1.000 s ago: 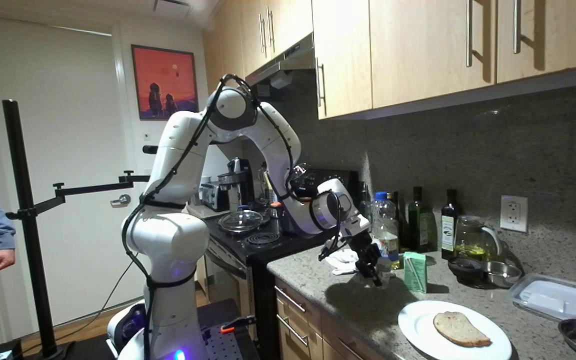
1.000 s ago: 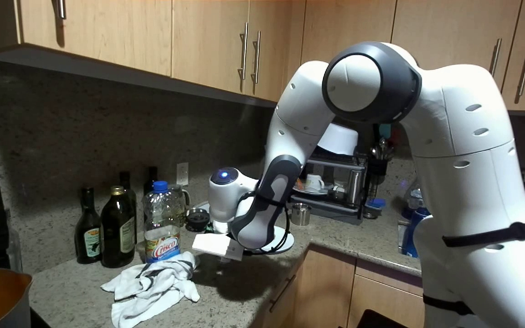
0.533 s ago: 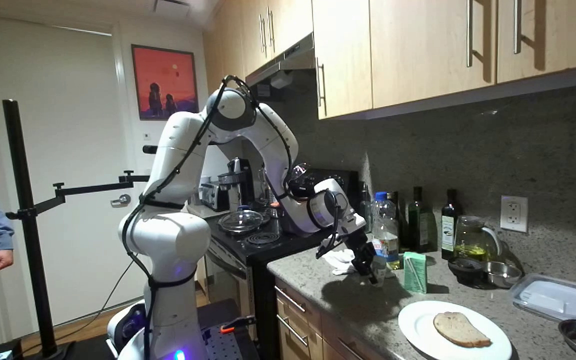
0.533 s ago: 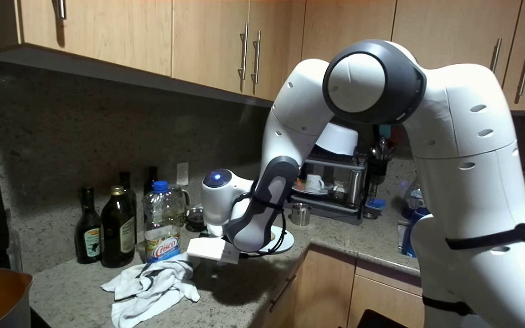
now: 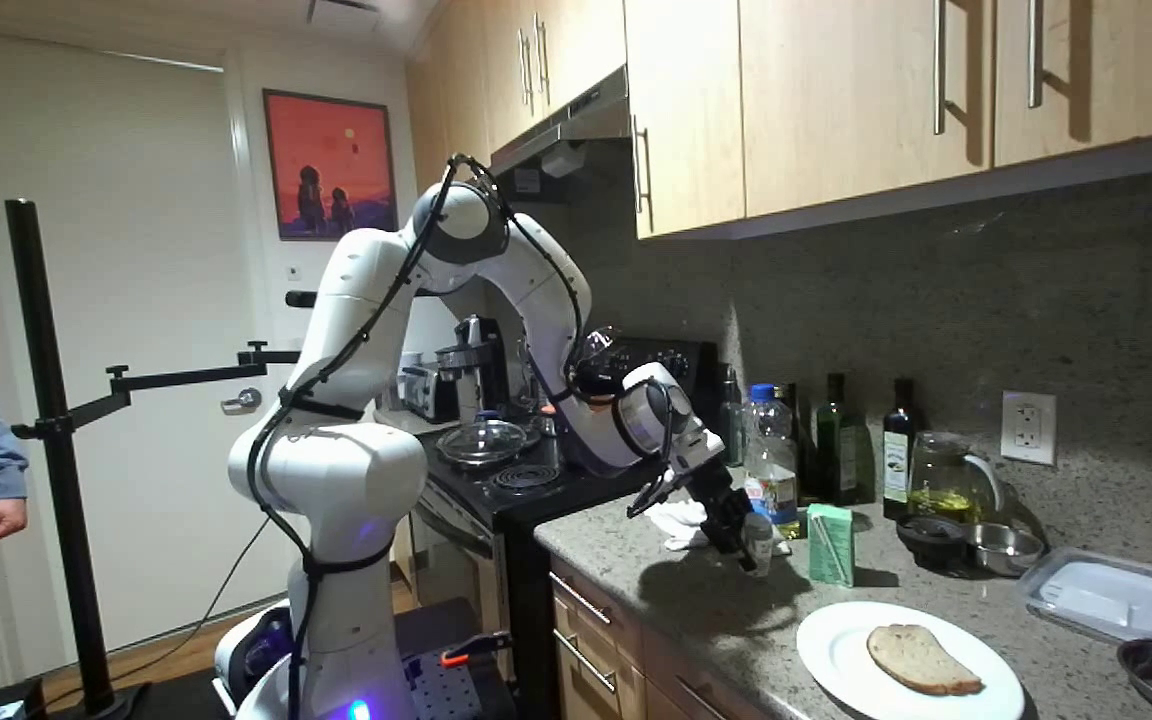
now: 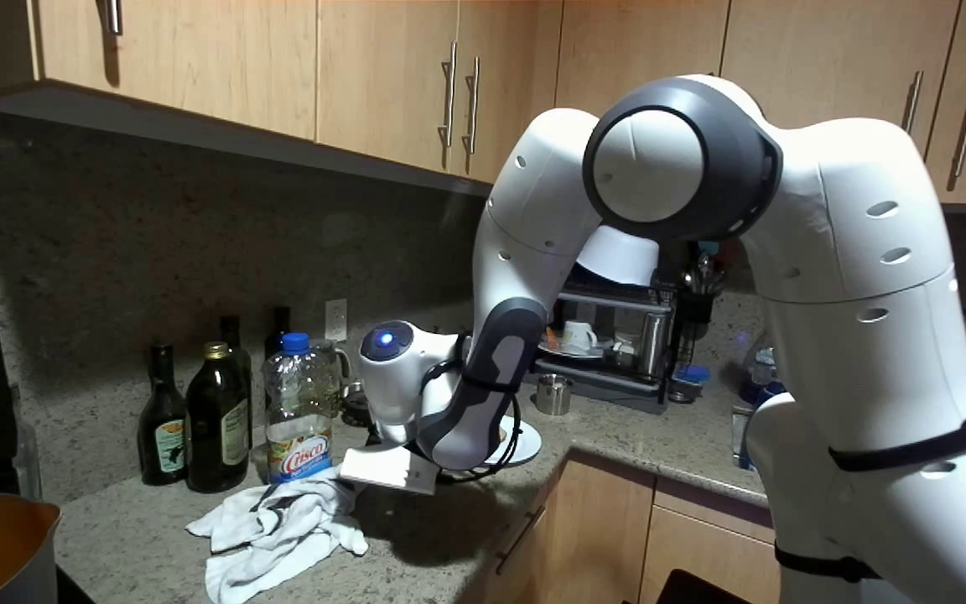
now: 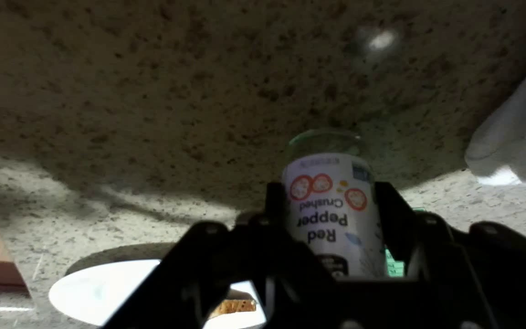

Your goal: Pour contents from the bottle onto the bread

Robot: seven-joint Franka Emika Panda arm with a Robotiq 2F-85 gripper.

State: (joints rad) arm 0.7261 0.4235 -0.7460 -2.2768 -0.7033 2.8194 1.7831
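The bottle [image 7: 331, 205] is a small clear jar with a white "Red Pepper Crushed" label. My gripper [image 7: 330, 194] is shut on it in the wrist view, with a black finger against each side. In an exterior view the bottle [image 5: 760, 545] shows at my gripper [image 5: 748, 562], low over the counter; I cannot tell whether it touches. The bread [image 5: 921, 660] lies on the white plate [image 5: 836, 645], nearer the camera and to the right of the gripper. Part of the bread [image 7: 238, 307] shows through the gripper linkage in the wrist view. In an exterior view the arm hides my gripper.
A green box [image 5: 830, 545] stands between the gripper and the plate. A large Crisco bottle [image 6: 298, 411], dark bottles [image 6: 217, 419] and a white towel [image 6: 298, 520] are close to the wrist. A lidded pitcher [image 5: 941, 475] and a plastic container [image 5: 1106, 590] stand further along.
The wrist has shifted slightly away from the plate, toward the towel and stove side, but the bottle and the gripper's fingers have hardly moved. The bread and plate have not moved.
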